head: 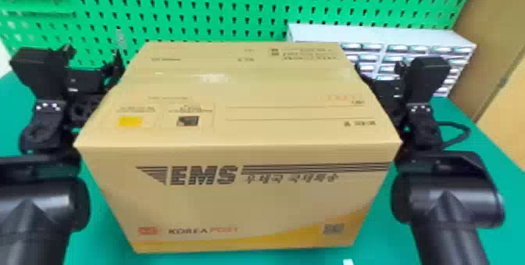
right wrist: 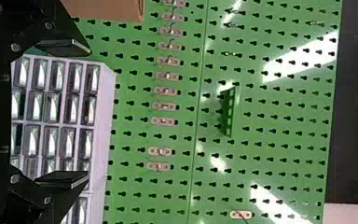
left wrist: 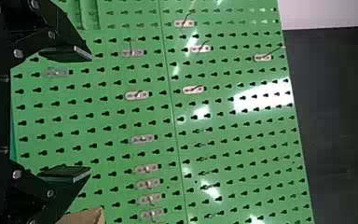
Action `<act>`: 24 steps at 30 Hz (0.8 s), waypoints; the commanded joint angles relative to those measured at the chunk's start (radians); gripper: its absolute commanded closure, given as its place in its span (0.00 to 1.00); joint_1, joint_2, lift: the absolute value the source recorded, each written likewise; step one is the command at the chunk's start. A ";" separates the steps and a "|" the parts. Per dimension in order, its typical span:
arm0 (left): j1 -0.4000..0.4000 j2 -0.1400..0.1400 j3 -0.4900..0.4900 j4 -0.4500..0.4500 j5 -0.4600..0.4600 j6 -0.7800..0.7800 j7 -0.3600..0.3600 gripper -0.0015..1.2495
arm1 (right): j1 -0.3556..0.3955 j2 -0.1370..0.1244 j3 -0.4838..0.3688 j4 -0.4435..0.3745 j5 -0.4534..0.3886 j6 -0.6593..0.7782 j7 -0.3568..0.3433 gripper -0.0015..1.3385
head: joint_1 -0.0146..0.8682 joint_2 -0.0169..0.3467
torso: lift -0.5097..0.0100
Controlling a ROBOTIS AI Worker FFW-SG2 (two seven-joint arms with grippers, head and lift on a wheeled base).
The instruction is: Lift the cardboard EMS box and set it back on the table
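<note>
Green table (head: pixel 484 139) | far right: drawer cabinet (head: pixel 375 34) | near side: small white item (head: pixel 347 262) | EMS box (head: pixel 242 205): contact unclear

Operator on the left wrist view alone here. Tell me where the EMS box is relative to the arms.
Observer: In the head view, the EMS box is between the left arm and the right arm.

Operator: Report the state of the right gripper.

Observer: In the right wrist view, the right gripper is open, its two fingers well apart.

Operator: Now name whatever is behind the box toward the right.

Observer: A pale cabinet of small drawers; the box hides part of it in the head view.
</note>
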 commanded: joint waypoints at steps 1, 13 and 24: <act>-0.009 0.002 0.002 -0.014 0.003 0.009 0.002 0.32 | -0.007 0.001 0.006 -0.024 0.005 0.025 0.000 0.26 | 0.78 0.01 | 0.80; -0.010 0.002 -0.002 -0.017 0.009 0.010 0.005 0.32 | -0.009 0.004 0.025 -0.025 0.005 0.037 0.000 0.26 | 0.78 0.01 | 0.80; -0.010 0.002 -0.001 -0.017 0.010 0.010 0.005 0.32 | -0.009 0.004 0.020 -0.025 0.005 0.039 0.000 0.26 | 0.78 0.01 | 0.80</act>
